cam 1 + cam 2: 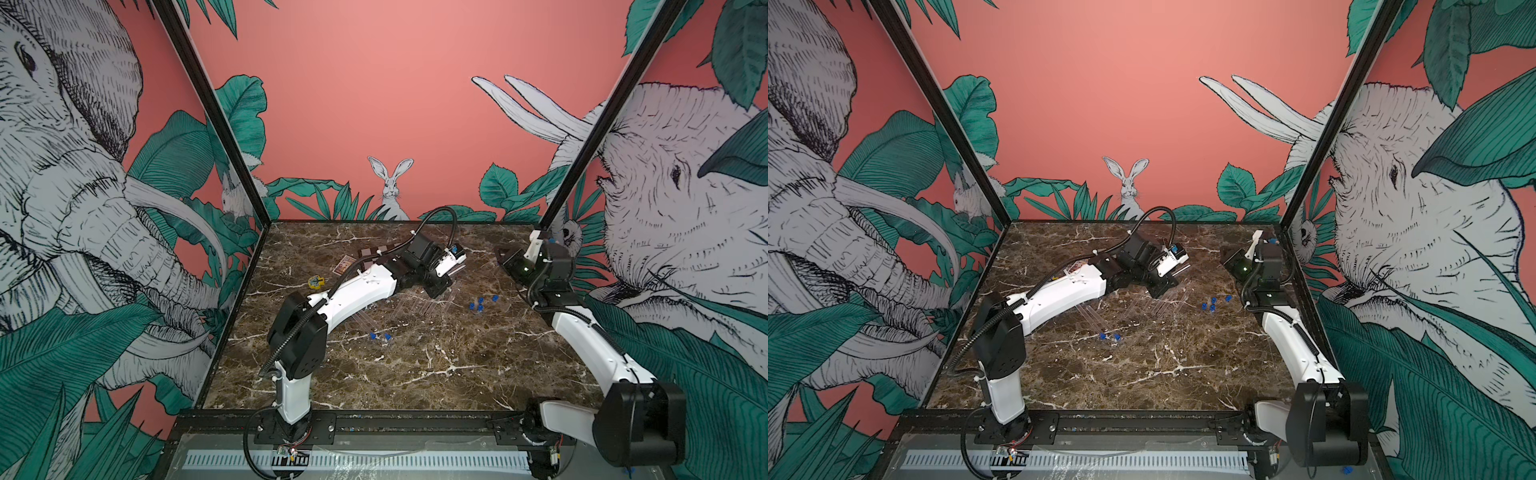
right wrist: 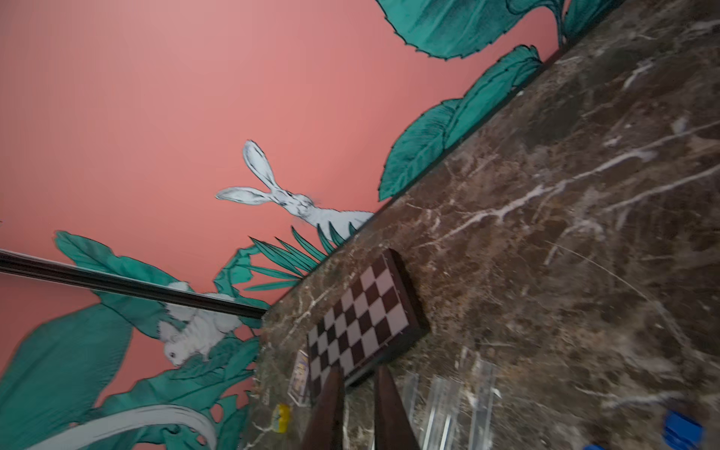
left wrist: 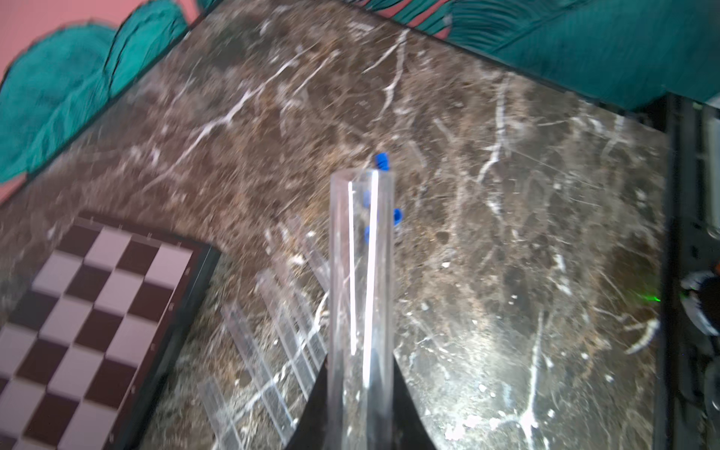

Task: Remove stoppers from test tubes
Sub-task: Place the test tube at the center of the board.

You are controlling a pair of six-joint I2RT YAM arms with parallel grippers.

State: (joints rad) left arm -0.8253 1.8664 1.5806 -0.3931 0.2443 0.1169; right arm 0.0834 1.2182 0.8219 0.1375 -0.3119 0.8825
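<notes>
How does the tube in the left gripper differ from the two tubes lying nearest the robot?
The held tube is unstoppered, its end open; the two near tubes carry blue stoppers. It is clamped in the left gripper above the table; they lie flat. All are clear.

Robot test cell, lab-type enclosure. Evidence: black frame posts (image 1: 210,108) holding printed jungle wall panels (image 1: 395,104); marble-pattern tabletop (image 1: 415,374); left arm (image 1: 357,291) and right arm (image 1: 594,353) bolted to front rail (image 1: 415,424); slotted cable duct (image 1: 374,460) below, outside work surface.
</notes>
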